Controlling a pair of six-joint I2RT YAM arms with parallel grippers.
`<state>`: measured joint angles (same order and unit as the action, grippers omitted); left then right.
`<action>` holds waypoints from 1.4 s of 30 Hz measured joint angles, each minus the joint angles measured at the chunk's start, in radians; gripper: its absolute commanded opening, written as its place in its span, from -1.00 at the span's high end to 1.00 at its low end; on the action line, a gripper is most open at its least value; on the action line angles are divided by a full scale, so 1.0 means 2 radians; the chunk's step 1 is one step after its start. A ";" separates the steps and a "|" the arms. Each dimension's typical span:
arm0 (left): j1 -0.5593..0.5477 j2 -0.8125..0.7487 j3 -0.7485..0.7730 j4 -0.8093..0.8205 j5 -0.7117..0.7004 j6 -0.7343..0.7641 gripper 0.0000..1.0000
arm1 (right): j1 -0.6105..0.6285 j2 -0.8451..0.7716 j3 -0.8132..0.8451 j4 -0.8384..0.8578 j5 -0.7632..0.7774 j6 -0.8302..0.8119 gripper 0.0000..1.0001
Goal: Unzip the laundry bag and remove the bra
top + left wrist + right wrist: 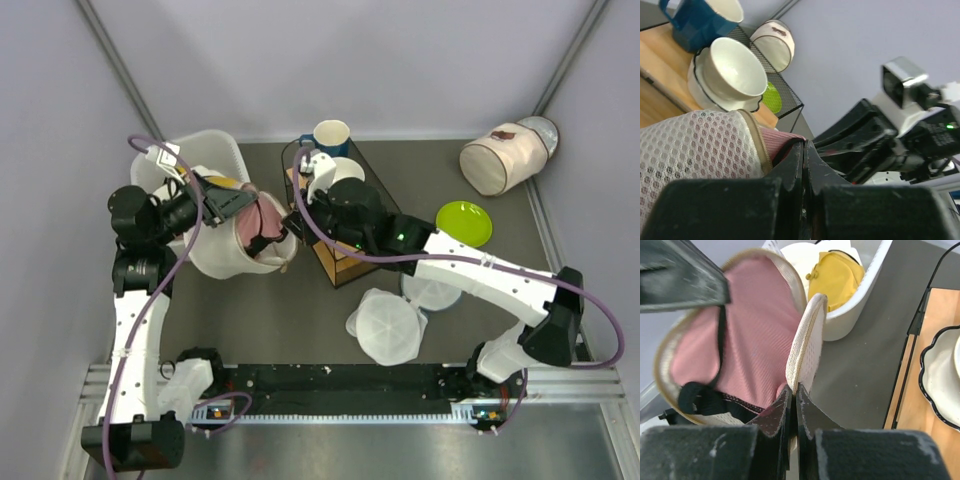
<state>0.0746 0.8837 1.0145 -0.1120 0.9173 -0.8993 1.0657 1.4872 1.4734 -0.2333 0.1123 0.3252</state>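
Your left tool (804,146) is clamped on the bra in the laundry bag (807,335), and your right tool (792,390) is clamped on the edge of its opened flap. The bra (755,330) sits inside the gaping bag, between the two tools.

We take this for a robotics lab cell: plain pale grey wall panels (400,60) box in a dark grey tabletop (300,310), and a ribbed aluminium rail (330,412) at its near edge carries a white jointed left arm (132,335) and a matching right arm (500,285) (purple cables (158,292) looped along them).
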 measured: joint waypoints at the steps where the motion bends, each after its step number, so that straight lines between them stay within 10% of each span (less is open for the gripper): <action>1: 0.000 0.000 0.003 0.009 0.006 -0.005 1.00 | 0.000 0.004 0.000 0.000 -0.001 0.000 1.00; 30: 0.004 0.007 -0.045 0.310 -0.007 -0.273 1.00 | -0.001 0.031 -0.009 0.010 -0.029 0.027 1.00; 42: 0.001 -0.047 -0.090 0.167 -0.049 -0.150 1.00 | -0.061 0.002 -0.010 -0.010 -0.030 0.017 1.00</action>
<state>0.0757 0.7891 0.8352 0.2226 0.8192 -1.1984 0.9440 1.4902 1.4525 -0.2543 0.0528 0.3584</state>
